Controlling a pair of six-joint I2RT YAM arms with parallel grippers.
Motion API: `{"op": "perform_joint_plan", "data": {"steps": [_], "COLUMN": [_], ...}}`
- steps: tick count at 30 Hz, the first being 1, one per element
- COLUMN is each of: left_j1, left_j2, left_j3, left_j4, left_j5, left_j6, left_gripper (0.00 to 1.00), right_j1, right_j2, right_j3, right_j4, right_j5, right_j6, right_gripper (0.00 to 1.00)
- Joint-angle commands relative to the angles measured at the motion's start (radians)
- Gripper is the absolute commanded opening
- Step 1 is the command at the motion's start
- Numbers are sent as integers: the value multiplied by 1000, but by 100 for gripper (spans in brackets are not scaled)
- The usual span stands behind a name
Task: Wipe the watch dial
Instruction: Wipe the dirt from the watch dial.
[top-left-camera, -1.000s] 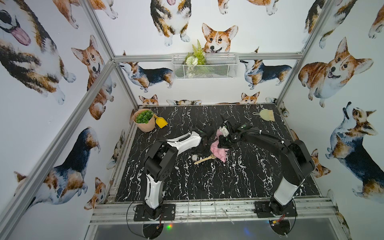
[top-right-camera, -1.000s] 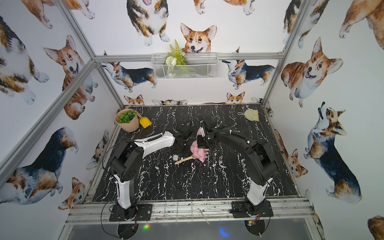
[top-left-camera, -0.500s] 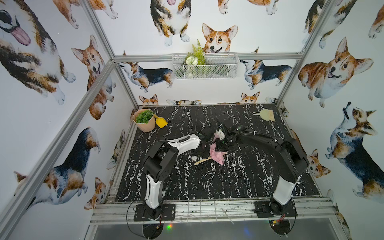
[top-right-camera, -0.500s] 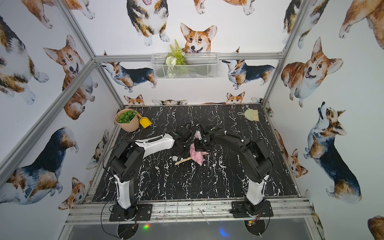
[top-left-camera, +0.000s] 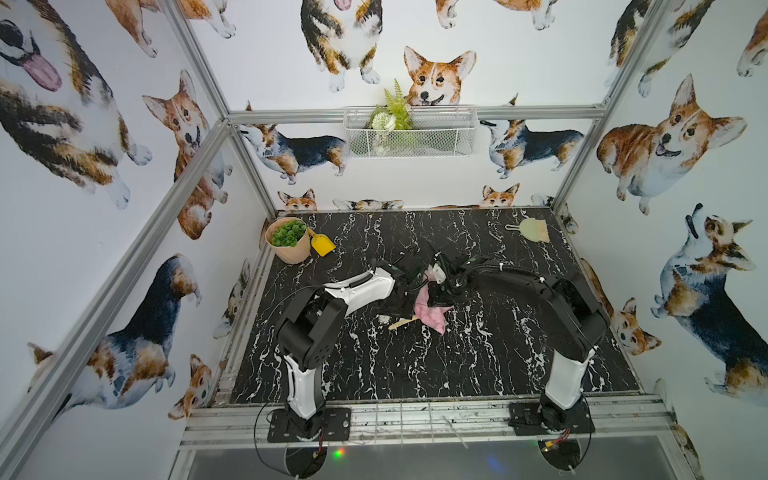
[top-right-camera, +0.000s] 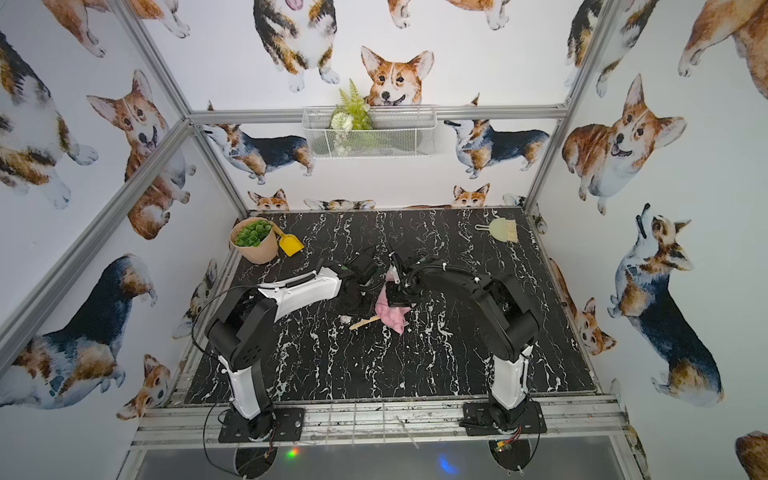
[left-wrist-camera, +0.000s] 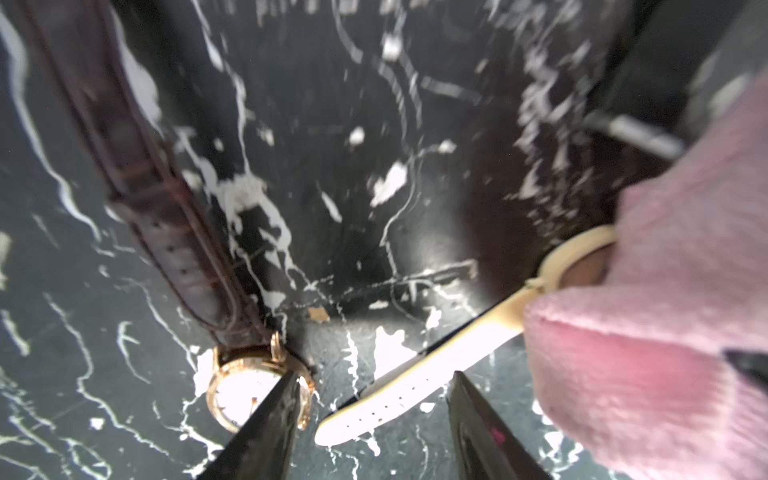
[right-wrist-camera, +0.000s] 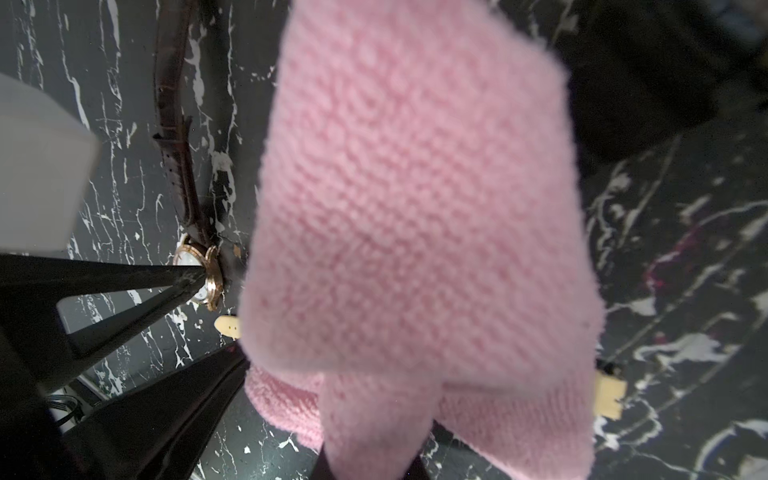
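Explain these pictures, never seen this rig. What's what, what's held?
Two robot arms are bolted at the near edge of a black marble table, each ending in a two-finger gripper. Both top views look down on the whole booth; the other two pictures come from cameras on the wrists. On the table lie a gold watch with a brown strap and a cream-strap watch; at the back stand a plant pot, a yellow scoop and a brush. The right gripper is shut on a pink cloth that partly covers the cream-strap watch's case. The left gripper is open, one finger touching the gold watch.
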Motion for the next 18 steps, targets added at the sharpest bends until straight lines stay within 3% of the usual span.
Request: {"op": "perform_joint_plan", "data": {"steps": [1,11,18], "left_j1": [-4,-5,-5], "left_j2": [2,52,68], "left_j3": [-30,-81,-18], "left_j4": [11,31,-23], "left_j5": [22,-10,-62], "left_j6": [-12,-31,-7], "left_gripper": [60,60,59], "right_j1": [24,33,32], "right_j2": [21,26,19], "right_j3": [6,-13,-17], "right_j4": [-2,-24,-25], "right_j5": [15,52,50], "right_j6": [-3,0,-1], "right_gripper": [0,0,0]}}
